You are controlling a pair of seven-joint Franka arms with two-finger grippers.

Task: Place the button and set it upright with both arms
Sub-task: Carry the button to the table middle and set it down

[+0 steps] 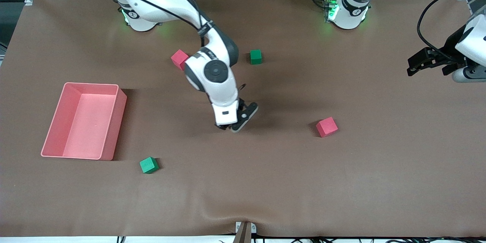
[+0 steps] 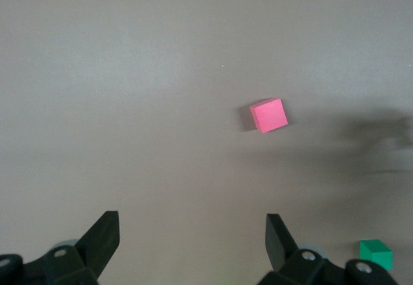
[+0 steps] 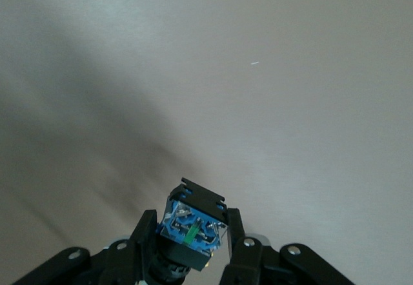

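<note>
My right gripper [image 3: 190, 230] is shut on the button [image 3: 197, 211]. The button's blue-and-black body points away from the wrist, and its cap is hidden between the fingers. In the front view the right gripper [image 1: 238, 121] is low over the middle of the table, and the button is hidden there by the hand. My left gripper [image 2: 191, 230] is open and empty. In the front view it [image 1: 419, 62] hangs over the left arm's end of the table, where that arm waits.
A pink bin [image 1: 114, 121] stands toward the right arm's end. A red cube [image 1: 326, 126] lies beside the right gripper, toward the left arm's end, and also shows in the left wrist view [image 2: 269, 115]. Another red cube [image 1: 179, 59] and a green cube [image 1: 256, 56] lie nearer the bases. A second green cube [image 1: 149, 165] lies near the bin.
</note>
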